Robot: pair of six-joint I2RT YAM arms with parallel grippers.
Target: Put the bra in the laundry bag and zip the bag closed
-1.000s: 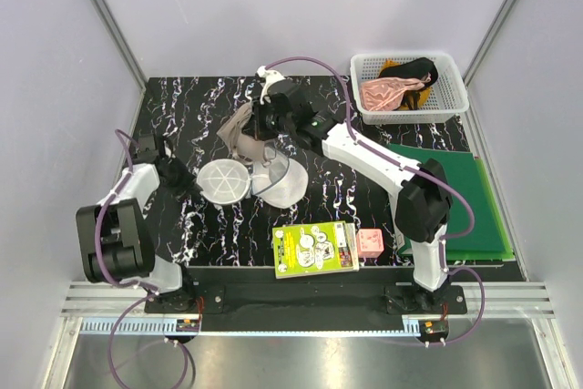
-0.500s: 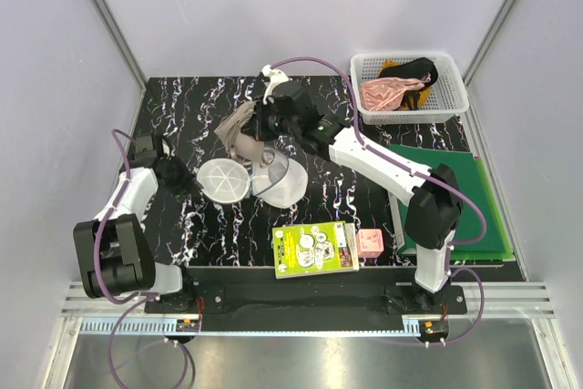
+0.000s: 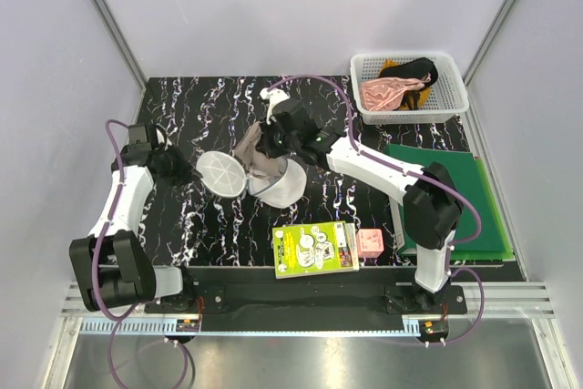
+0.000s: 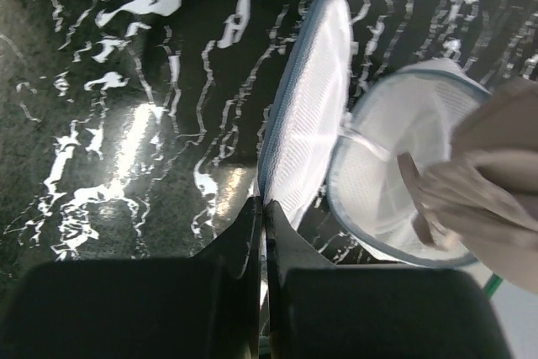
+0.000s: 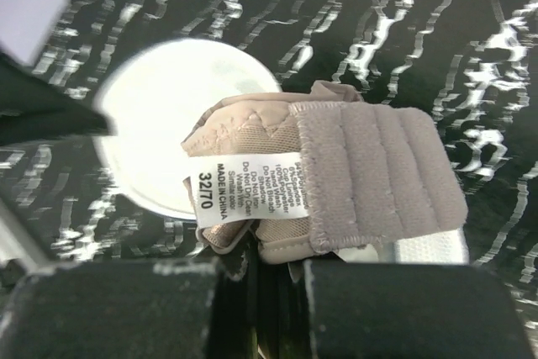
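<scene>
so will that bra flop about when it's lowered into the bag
Probably floppy: the bra hangs bunched and folded from the right fingers, a strap trailing loose. Likely light, since a pinch at one edge carries it. Its padded parts may spring open and snag the laundry bag rim.

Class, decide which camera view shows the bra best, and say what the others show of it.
Right wrist view: the bra is close up, label readable, held in the right gripper. The top view shows it small, above the open laundry bag. The left wrist view catches only a beige edge.
</scene>
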